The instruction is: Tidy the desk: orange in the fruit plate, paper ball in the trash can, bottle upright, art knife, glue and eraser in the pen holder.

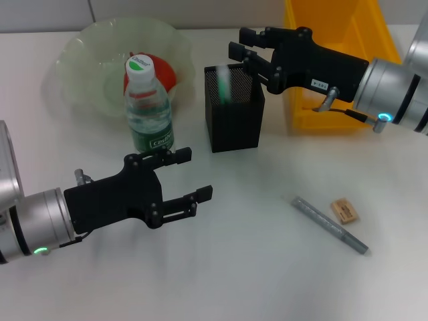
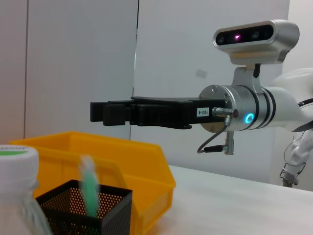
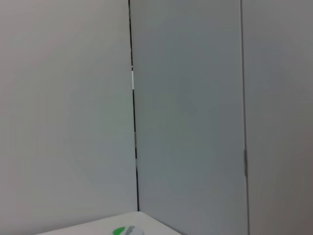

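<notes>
My left gripper point(image 1: 190, 175) sits low by the bottle point(image 1: 148, 107), fingers apart and empty. The clear bottle stands up. Behind it the round orange point(image 1: 167, 72) lies in the wavy green plate point(image 1: 80, 53). The green knife point(image 1: 223, 85) is in the black mesh holder point(image 1: 234, 120). My right gripper point(image 1: 242, 45) hangs over the holder, fingers nearly closed. The yellow bin point(image 1: 314, 114) is behind it; I can't see the paper ball. The thin grey glue point(image 1: 329, 224) and small tan eraser point(image 1: 344, 210) lie on the smooth white desk point(image 1: 254, 267). They go in next, I think.

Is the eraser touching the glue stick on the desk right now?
Apart. The head view shows a strip of bare white desk between the eraser and the glue stick.
</notes>
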`<state>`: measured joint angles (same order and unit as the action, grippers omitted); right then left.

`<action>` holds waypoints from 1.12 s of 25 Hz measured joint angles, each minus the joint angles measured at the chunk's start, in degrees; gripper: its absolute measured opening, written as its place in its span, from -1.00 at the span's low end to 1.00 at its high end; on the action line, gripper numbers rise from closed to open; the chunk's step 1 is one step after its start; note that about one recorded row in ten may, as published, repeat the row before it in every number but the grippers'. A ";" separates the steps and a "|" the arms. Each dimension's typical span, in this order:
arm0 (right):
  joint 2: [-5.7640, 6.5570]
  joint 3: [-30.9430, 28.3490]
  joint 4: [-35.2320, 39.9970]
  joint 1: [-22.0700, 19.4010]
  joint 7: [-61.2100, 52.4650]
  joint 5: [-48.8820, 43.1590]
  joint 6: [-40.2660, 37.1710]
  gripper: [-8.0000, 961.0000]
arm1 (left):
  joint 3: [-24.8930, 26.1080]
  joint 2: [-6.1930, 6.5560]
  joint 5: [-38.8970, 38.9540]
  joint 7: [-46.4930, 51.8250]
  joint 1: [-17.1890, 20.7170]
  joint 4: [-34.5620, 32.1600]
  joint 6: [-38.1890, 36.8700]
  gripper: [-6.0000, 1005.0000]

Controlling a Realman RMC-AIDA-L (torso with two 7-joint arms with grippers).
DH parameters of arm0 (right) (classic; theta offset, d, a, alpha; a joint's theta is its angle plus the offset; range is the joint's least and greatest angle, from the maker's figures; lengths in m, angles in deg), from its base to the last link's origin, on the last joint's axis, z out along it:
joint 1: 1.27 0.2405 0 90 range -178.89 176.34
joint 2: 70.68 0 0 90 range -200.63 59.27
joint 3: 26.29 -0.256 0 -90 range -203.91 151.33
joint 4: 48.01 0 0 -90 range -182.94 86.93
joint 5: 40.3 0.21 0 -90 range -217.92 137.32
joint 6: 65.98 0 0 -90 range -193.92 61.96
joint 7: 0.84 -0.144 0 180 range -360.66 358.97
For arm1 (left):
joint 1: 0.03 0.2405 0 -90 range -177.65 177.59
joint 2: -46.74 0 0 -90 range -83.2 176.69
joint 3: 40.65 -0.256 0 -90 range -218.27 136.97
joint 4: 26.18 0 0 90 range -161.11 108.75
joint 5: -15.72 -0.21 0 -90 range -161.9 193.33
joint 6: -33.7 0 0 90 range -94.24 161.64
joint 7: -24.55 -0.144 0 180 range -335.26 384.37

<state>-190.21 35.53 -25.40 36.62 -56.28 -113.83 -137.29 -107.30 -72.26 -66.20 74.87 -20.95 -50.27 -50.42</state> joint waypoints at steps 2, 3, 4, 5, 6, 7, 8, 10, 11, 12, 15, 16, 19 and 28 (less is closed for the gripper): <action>-0.01 0.01 0.00 0.04 0.01 0.07 0.07 -0.45 | 0.06 0.00 0.00 0.00 -0.02 0.11 0.00 0.50; -0.01 0.01 0.00 0.07 0.02 0.16 0.12 -0.42 | 0.11 0.00 0.00 0.00 -0.03 0.17 0.00 0.50; -0.01 0.02 0.00 0.11 0.02 0.24 0.12 -0.38 | 0.18 0.00 0.00 -0.01 -0.05 0.20 -0.01 0.50; -0.01 0.01 0.01 0.11 0.02 0.29 0.10 -0.38 | 0.19 0.00 0.00 -0.02 -0.06 0.20 -0.01 0.50; -0.01 -0.08 0.06 0.06 0.02 0.33 0.03 -0.38 | 0.19 0.00 0.00 -0.02 -0.07 0.20 -0.02 0.50; -0.01 -0.19 0.25 -0.09 -0.05 0.35 -0.04 -0.38 | 0.20 0.01 0.00 -0.02 -0.07 0.20 -0.02 0.50; -0.01 -0.21 0.66 -0.44 -0.09 0.35 -0.15 -0.38 | 0.26 0.00 0.00 -0.03 -0.08 0.20 -0.05 0.50; -0.01 -0.06 2.98 -2.51 -1.18 0.32 -0.43 -0.38 | 0.34 0.00 0.00 -0.04 -0.09 0.20 -0.09 0.50; -0.01 -0.06 2.98 -2.51 -1.18 0.32 -0.43 -0.38 | 0.35 0.00 0.00 -0.04 -0.09 0.20 -0.12 0.50; 0.05 -0.01 4.53 -3.48 -2.36 0.22 -0.71 -0.38 | 0.35 0.00 0.00 -0.04 -0.09 0.20 -0.12 0.50; 0.28 0.80 11.44 -6.89 -9.14 -1.63 -1.93 -0.38 | 0.10 0.00 0.00 -0.05 -0.09 0.19 -0.16 0.50; 0.33 1.06 14.82 -8.33 -12.41 -3.02 -2.23 -0.38 | 0.05 -0.01 0.00 -0.05 -0.09 0.19 -0.13 0.50; 0.26 1.05 27.12 -12.35 -23.08 -10.79 -3.84 -0.38 | 0.05 -0.01 0.00 -0.05 -0.09 0.19 -0.13 0.50; 0.58 -2.83 56.51 -12.00 -63.21 -39.83 -20.78 -0.39 | -0.16 -0.01 0.00 -0.47 -0.08 0.18 -0.57 0.50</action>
<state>-189.64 32.70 31.11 24.62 -119.49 -153.66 -158.07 -107.46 -72.27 -66.20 74.40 -21.03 -50.09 -50.99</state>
